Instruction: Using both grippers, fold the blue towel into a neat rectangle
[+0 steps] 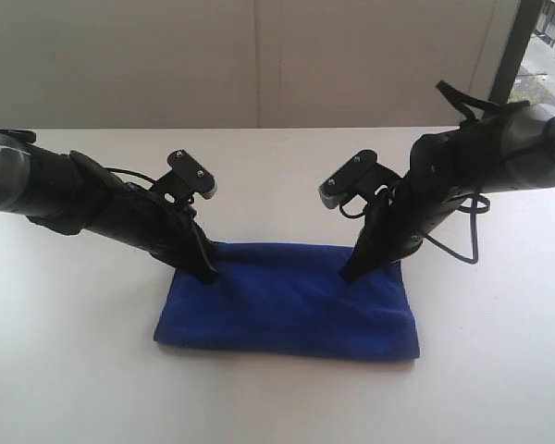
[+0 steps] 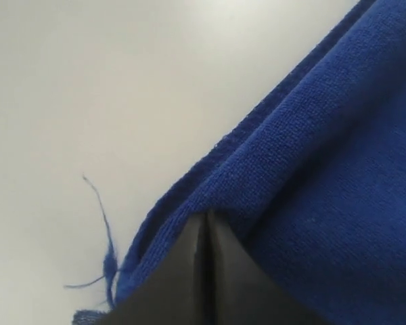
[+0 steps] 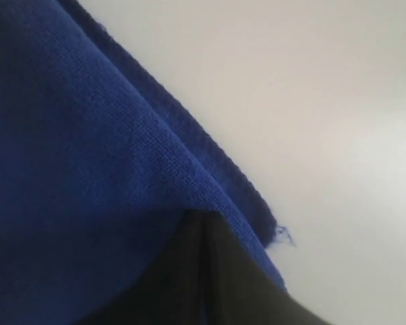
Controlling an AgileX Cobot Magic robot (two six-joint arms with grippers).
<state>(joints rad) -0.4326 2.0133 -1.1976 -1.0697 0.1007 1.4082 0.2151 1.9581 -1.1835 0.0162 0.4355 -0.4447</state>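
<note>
towel (image 1: 287, 301), royal-blue knit, folded rectangle, left fingers (image 1: 201, 257) and right fingers (image 1: 362, 260) shut

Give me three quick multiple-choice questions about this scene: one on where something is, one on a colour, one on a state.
1. Where do the left tool and the right tool meet the towel?
A. at its middle
B. at its two back corners
C. along its front edge

2. What colour is the towel?
A. deep blue
B. red
C. green

3. How do the tips of both tools stand?
A. spread wide apart
B. hidden from every camera
C. closed together

Answers:
1 B: each tip sits at a corner of the edge farthest from the outside camera.
2 A: the cloth is the same strong blue in all three views.
3 C: both wrist cameras show the tips pressed together at the towel's edge.
</note>
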